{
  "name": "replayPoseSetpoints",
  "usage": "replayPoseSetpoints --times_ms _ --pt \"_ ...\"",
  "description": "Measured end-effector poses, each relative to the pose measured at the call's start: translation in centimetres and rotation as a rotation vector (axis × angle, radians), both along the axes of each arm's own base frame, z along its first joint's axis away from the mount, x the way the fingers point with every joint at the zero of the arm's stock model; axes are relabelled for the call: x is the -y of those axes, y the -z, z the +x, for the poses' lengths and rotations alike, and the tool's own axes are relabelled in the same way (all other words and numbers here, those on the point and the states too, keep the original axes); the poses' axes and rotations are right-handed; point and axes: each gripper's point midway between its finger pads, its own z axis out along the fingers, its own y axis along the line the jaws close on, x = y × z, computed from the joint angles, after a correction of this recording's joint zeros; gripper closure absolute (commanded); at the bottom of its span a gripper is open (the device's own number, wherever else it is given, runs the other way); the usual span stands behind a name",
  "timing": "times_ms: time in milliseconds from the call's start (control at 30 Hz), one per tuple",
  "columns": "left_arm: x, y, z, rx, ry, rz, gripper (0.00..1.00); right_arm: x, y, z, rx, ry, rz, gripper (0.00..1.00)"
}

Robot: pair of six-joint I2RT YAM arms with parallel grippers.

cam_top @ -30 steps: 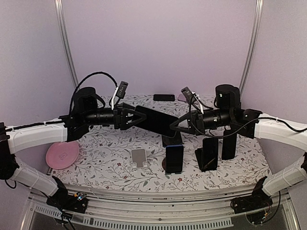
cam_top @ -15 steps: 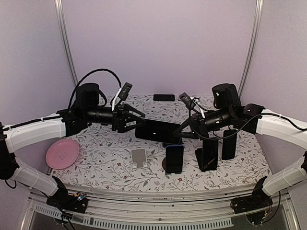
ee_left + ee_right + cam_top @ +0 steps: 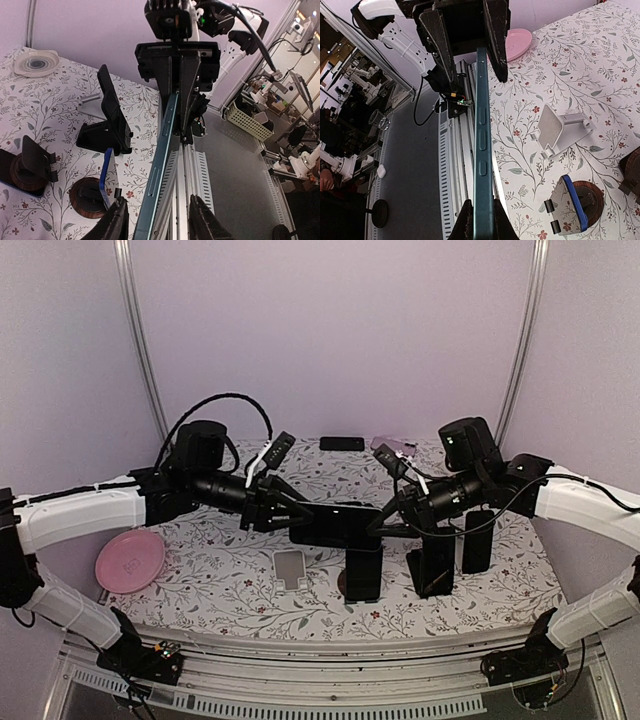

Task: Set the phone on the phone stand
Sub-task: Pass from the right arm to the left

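Your right tool (image 3: 480, 220) is clenched on one short end of the phone (image 3: 481, 140), which hangs edge-up in the air between the two arms, well above the counter (image 3: 220, 580). At the phone's far end the left tool (image 3: 157, 222) straddles it with its jaws spread. The left wrist view shows daylight between the phone and one finger (image 3: 200, 220), so I judge that side is not gripping yet.

That gives you the main hazard: only one end is held. If the right tool lets go before the left has truly pinched, the phone drops. It would land on the wooden round stand (image 3: 362, 585), which sits almost directly beneath and already carries a blue phone.

The left jaws also look off-centre around the phone. One finger would then meet it first, and it may twist or slide in the right tool's hold.

On the counter, the white stand (image 3: 289, 568) near the front edge looks like the only empty one, just beside the wooden stand. The black stand (image 3: 435, 562) and another upright phone (image 3: 477, 540) crowd in on the right. A long phone swung low or tilted on the way down could clip any of these and topple a phone.

The pink plate (image 3: 130, 560) off to the left and the dark item (image 3: 342, 443) at the rear edge are well apart from all this.
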Motion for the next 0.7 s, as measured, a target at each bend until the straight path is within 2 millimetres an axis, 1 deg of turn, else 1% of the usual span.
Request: replayPoseSetpoints --times_ms 67,133,267,333,367,500,533,633,700 --pt "0.1 0.3 -0.1 -0.005 0.006 0.008 0.68 0.1 0.1 0.0 -0.002 0.0 -0.007 0.98" --pt "0.2 0.6 -0.3 -0.008 0.017 0.016 0.74 0.1 0.2 0.0 0.0 0.0 -0.01 0.98" --pt "0.4 1.1 -0.5 -0.013 0.03 0.027 0.88 0.1 0.2 -0.1 0.005 -0.003 -0.014 0.98" --pt "0.5 1.3 -0.5 -0.017 0.033 0.032 0.98 0.1 0.3 -0.1 0.006 -0.006 -0.017 0.98" --pt "0.5 1.3 -0.7 -0.02 0.042 0.032 1.0 0.2 0.3 -0.1 0.01 -0.007 -0.021 0.98" --pt "0.5 1.2 -1.3 -0.038 0.071 0.025 1.0 0.2 0.4 -0.1 0.023 -0.019 -0.024 0.97" --pt "0.5 1.1 -1.3 -0.039 0.074 0.023 1.0 0.2 0.4 -0.1 0.025 -0.019 -0.024 0.94" --pt "0.5 1.1 -1.4 -0.046 0.077 0.013 1.0 0.2 0.4 0.0 0.025 -0.016 -0.025 0.78" --pt "0.5 1.3 -1.4 -0.053 0.069 0.006 1.0 0.1 0.4 0.3 0.025 0.002 -0.027 0.69"
